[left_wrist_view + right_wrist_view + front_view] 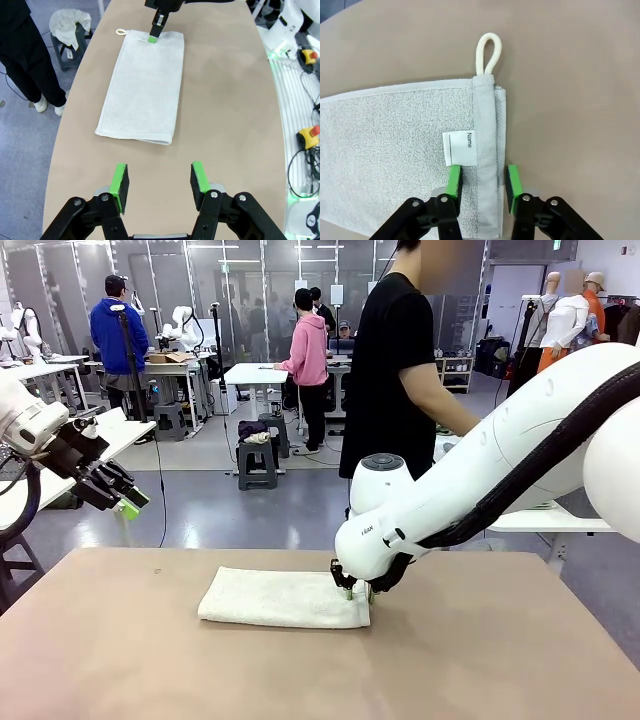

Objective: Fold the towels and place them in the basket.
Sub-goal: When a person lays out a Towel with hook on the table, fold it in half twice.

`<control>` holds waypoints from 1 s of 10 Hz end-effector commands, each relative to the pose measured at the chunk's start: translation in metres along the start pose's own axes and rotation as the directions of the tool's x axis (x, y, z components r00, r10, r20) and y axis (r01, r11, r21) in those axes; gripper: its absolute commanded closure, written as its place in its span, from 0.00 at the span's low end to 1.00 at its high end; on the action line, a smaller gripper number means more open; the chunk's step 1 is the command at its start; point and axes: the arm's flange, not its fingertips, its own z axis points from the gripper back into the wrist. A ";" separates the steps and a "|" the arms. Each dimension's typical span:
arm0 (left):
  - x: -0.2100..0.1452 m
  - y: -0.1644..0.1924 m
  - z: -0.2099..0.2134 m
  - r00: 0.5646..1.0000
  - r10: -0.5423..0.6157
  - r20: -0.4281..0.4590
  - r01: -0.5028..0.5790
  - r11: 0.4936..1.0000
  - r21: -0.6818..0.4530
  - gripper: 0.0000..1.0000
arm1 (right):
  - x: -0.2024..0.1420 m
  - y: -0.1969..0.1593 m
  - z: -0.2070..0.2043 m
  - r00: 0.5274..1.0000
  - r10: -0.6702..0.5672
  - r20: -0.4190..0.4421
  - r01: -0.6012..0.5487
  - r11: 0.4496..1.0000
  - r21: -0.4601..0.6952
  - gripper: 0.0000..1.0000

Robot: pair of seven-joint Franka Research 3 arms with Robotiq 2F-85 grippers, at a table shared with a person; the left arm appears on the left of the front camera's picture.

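One off-white towel (280, 595) lies folded into a long strip in the middle of the table; it also shows in the left wrist view (145, 85) and the right wrist view (385, 135). My right gripper (357, 592) (153, 35) (483, 182) is down on its right end. The jaws stand narrowly apart, straddling the hem band beside the name label (460, 148), below the hanging loop (488, 52). My left gripper (120, 502) (159, 184) hangs open and empty, high off the table's left side. The basket is out of view.
The tan table (500, 660) has bare surface all around the towel. A person in black (400, 370) stands at the far side, legs (25, 50) near the edge. A stool with a pale cloth heap (70, 30) stands beyond the table.
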 end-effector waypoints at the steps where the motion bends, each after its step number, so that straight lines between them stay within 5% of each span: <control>1: 0.001 -0.001 0.001 1.000 -0.002 -0.004 0.002 1.000 0.005 0.36 | 0.000 0.010 -0.009 0.999 -0.042 0.008 0.042 0.998 -0.043 0.74; 2: 0.001 -0.001 0.001 1.000 -0.002 -0.004 0.002 1.000 0.005 0.36 | -0.001 0.011 -0.009 0.999 -0.042 0.015 0.043 0.997 -0.059 0.92; 4: 0.001 -0.001 0.001 1.000 -0.002 -0.004 0.002 1.000 0.005 0.36 | -0.002 0.012 -0.009 0.998 -0.044 0.034 0.047 0.995 -0.091 1.00; 10: 0.001 -0.001 0.001 1.000 -0.002 -0.004 0.002 1.000 0.005 0.36 | 0.017 -0.024 0.002 0.993 0.091 0.082 -0.088 0.995 -0.039 1.00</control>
